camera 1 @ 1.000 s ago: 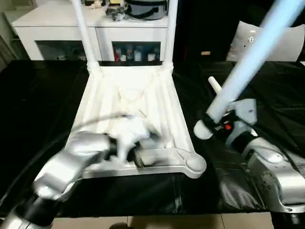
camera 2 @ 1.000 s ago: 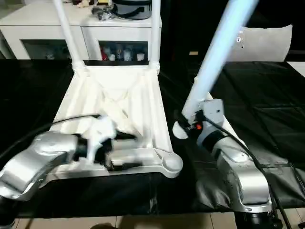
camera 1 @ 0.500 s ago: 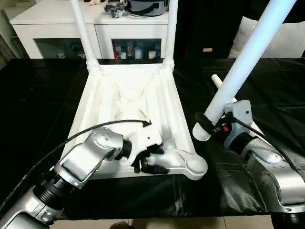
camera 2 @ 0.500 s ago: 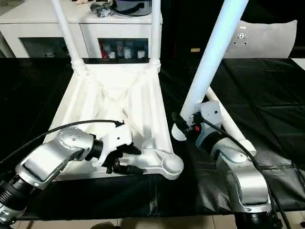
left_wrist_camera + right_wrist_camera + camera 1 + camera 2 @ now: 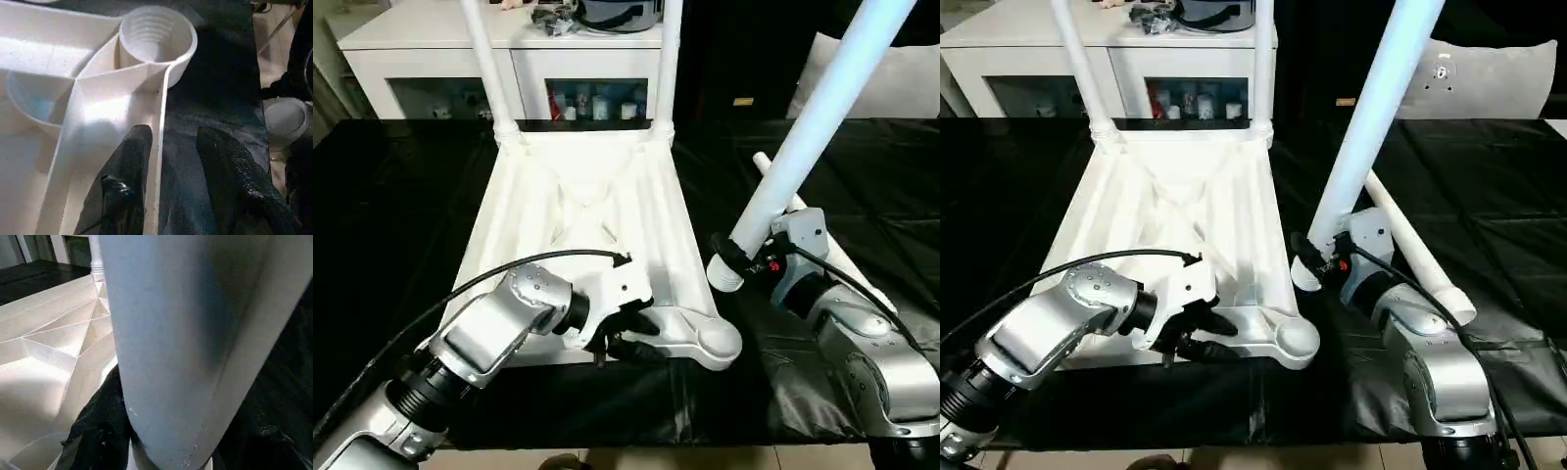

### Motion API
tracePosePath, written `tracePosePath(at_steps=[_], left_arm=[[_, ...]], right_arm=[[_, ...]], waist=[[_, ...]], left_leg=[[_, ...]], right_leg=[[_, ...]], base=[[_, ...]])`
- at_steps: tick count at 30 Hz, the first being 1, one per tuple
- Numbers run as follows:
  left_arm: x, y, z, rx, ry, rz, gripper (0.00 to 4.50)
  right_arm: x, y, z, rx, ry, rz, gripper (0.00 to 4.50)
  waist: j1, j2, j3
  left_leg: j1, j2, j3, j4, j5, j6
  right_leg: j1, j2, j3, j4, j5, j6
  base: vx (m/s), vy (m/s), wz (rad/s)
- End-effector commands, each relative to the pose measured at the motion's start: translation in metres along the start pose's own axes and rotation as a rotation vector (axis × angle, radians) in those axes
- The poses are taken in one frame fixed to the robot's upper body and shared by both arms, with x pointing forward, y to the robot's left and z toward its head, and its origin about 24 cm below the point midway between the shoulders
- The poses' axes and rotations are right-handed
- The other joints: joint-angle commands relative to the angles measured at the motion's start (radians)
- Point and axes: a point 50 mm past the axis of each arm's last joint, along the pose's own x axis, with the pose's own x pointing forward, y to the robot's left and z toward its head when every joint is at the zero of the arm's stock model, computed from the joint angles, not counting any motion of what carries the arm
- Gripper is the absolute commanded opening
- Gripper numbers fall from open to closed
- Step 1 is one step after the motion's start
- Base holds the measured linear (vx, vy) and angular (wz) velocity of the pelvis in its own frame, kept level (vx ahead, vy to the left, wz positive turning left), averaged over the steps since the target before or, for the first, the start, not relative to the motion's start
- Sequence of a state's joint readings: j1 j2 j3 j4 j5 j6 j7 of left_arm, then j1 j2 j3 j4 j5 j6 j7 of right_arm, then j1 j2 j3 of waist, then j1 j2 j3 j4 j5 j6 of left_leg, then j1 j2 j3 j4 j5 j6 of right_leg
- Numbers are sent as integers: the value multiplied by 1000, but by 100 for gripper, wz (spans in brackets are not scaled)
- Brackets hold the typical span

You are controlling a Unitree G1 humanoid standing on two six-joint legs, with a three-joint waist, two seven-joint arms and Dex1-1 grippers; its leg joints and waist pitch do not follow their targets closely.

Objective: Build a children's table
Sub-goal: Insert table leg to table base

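A humanoid robot assembles a children's table, whose white tabletop (image 5: 592, 230) lies upside down on the black-covered work table (image 5: 391, 225), ribbed underside facing up, with 2 legs (image 5: 481, 59) already standing in the far corner sockets.

The right gripper (image 5: 754, 262) has its black fingers closed around a 3rd leg (image 5: 813, 127) near its flared lower end. The leg's long axis rises steeply up and away from the claw, leaning outward to the robot's right. Its flared end hangs just beside the tabletop's right edge, above the black cover.

The open corner socket (image 5: 157, 36) lies inward and toward the robot from that flared end, close by but not yet beneath it. The coming move appears to turn on this offset: the leg's end must shift sideways over the socket and the shaft must come nearer upright before it can go in.

The left gripper (image 5: 168, 166) is parted, its 2 fingers (image 5: 129, 161) straddling the tabletop's near rim, 1 inside and 1 outside, just short of the socket. Whether they press the rim cannot be told. It looks placed to steady the top. A 4th leg (image 5: 1420, 257) lies flat behind the right arm.
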State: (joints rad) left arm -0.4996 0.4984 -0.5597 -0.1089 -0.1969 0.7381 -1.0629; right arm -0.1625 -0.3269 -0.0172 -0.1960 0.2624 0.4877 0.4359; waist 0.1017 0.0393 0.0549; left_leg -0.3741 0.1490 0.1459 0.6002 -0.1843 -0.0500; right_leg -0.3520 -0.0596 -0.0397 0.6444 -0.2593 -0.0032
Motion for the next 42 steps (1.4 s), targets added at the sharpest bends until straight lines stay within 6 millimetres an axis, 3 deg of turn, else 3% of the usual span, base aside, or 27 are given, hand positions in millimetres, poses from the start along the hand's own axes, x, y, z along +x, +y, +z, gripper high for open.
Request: tracePosePath(at_steps=[1,16,23,26,30,32,33,34,35,38,41,42], left_arm=[[0,2,2,19,27,21,145],[6,10,-5,37,104,108,16],[-4,22,-12,17,93,193,0],[-16,31,-14,-42,59,260,0],[-25,36,-15,-70,32,303,0],[-30,38,-16,-85,22,317,0],[-33,39,-18,-95,21,330,0],[-33,39,-18,-89,18,333,0],[-34,39,-19,-81,12,334,0],[-31,39,-16,-33,-23,321,0],[-22,39,-13,44,-62,303,0],[-22,39,-13,44,-62,303,0]], right_arm=[[0,3,4,-30,-16,14,186],[2,5,4,-39,-9,33,186],[5,4,10,-28,-36,42,186],[6,3,13,-22,-48,58,186],[7,2,15,-34,-51,76,186],[8,0,17,-39,-52,82,186],[9,-1,18,-43,-53,87,186],[10,-1,19,-46,-53,92,186],[10,-2,19,-49,-53,96,186],[11,-2,20,-43,-55,102,186],[14,0,22,1,-71,139,186],[14,0,22,1,-71,139,186]], waist=[[3,-4,-51],[4,-6,-52],[1,-7,-49],[-4,-8,-49],[-12,-9,-56],[-11,-10,-68],[-10,-10,-75],[-11,-11,-75],[-12,-18,-75],[-5,-12,-79],[0,-11,-75],[0,-6,-74]], left_leg=[[10,69,-21,-82,-186,15],[9,70,-21,-83,-168,22],[11,70,-21,-87,-215,8],[9,69,-22,-87,-211,7],[2,66,-21,-79,-136,25],[-1,64,-20,-68,-60,45],[-6,61,-19,-59,9,67],[-10,57,-17,-55,35,87],[-12,56,-16,-54,40,95],[-14,59,-15,-46,66,126],[-11,66,-15,-49,12,128],[-10,68,-15,-50,3,124]], right_leg=[[25,-88,50,-91,-109,-204],[26,-88,50,-92,-83,-201],[23,-90,51,-99,-170,-190],[24,-90,51,-98,-166,-190],[30,-88,50,-88,-57,-201],[34,-86,48,-74,67,-213],[34,-82,46,-62,183,-222],[33,-78,43,-57,249,-230],[34,-78,43,-57,267,-231],[29,-78,40,-47,323,-236],[26,-82,40,-54,244,-242],[24,-83,40,-55,228,-243]], base=[[0,0,0],[0,0,0],[0,0,0],[0,0,0],[0,0,0],[0,0,0],[0,0,0],[0,0,0],[0,0,0],[0,0,0],[0,0,0],[0,0,0]])
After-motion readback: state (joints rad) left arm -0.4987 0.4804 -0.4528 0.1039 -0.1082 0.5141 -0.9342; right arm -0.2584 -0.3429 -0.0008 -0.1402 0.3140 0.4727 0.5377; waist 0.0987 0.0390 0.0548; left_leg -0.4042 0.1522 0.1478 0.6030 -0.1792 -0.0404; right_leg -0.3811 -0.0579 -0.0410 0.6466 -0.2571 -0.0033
